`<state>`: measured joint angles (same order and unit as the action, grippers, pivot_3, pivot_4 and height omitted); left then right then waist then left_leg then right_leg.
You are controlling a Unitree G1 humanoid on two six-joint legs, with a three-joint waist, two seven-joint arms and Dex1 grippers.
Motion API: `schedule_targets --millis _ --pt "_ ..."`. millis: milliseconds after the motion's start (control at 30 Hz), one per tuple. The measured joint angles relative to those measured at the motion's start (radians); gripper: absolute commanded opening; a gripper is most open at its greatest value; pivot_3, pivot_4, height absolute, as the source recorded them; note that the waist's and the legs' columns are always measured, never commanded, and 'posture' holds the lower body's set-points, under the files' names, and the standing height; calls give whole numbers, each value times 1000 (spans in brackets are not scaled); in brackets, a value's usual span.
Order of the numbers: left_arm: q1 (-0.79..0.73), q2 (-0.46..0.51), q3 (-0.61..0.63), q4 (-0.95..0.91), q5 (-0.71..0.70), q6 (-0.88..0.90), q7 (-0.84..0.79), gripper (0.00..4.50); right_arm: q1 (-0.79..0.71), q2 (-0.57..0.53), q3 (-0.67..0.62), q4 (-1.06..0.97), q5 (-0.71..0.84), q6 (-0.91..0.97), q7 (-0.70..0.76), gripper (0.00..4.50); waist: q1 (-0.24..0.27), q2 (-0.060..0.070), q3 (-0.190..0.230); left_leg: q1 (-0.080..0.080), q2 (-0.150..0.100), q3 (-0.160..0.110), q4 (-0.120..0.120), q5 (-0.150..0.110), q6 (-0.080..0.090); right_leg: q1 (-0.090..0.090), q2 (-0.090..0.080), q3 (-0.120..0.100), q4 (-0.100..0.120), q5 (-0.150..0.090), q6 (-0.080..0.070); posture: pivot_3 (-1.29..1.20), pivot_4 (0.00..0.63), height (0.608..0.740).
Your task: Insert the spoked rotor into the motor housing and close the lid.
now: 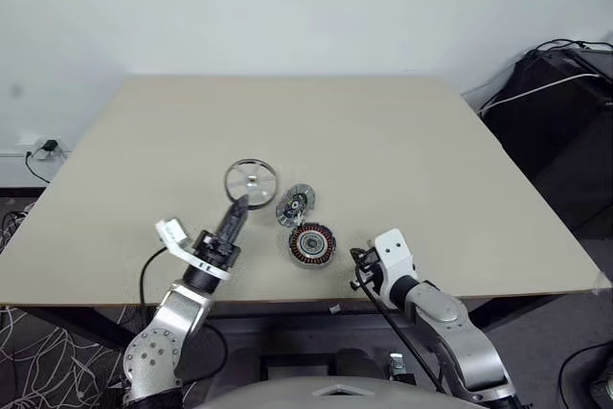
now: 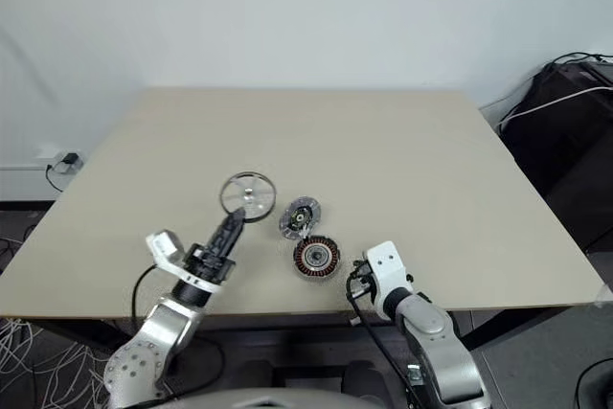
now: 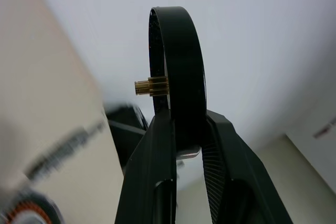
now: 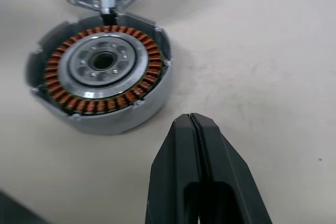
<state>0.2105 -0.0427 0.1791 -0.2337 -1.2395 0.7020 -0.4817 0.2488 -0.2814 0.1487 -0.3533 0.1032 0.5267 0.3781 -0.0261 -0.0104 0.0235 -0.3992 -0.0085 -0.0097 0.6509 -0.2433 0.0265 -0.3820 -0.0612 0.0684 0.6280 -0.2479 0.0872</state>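
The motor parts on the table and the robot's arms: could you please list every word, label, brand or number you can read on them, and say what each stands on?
No readable text anywhere.
Rotor, held edge-on in the left gripper: no markings.
Motor housing: copper windings and bare metal, no label.
Lid: too small to tell.
White tag on the left arm: too small to read.
Right gripper, jaws shut: plain black.
Table: unmarked.

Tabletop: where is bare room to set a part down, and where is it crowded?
The beige tabletop is bare along its far half and right side. It is crowded near the front edge, around the silver spoked rotor, ribbed grey lid and copper-wound motor housing.
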Motion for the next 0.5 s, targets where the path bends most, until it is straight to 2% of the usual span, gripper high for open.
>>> schedule_targets --millis 500 --pt "-57 73 -98 163 64 172 46 385 52 -6 -28 -21 21 -23 5 0 2 1 0 1 1 0 0 -2 -4 0 -1 0 0 -1 2 0 0 740"
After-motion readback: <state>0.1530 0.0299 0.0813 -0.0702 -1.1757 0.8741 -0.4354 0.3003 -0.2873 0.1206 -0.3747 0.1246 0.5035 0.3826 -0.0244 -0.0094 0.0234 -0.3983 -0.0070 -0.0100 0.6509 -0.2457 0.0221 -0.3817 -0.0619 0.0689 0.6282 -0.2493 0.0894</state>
